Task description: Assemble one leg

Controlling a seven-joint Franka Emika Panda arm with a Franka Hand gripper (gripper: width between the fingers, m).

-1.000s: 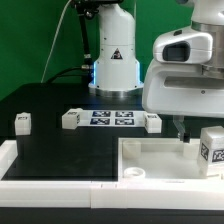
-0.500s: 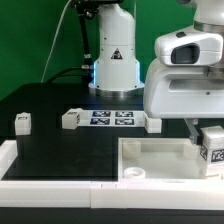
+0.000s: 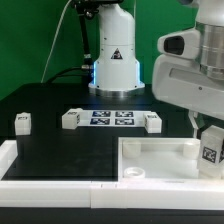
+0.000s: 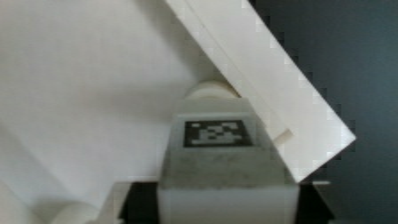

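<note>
My gripper is shut on a leg, a small white block with a black-and-white tag, at the exterior view's right, over the far right part of the large white tray-like part. In the wrist view the leg fills the space between the dark fingers, tag facing the camera, with the white tray part and its raised rim behind it. Three more legs lie on the black table: one at the left, one and one beside the marker board.
The marker board lies flat at the table's middle. The arm's white base stands behind it. A white rail runs along the table's front edge. A green wall is behind.
My gripper has closed on the leg over the tray's right side.
</note>
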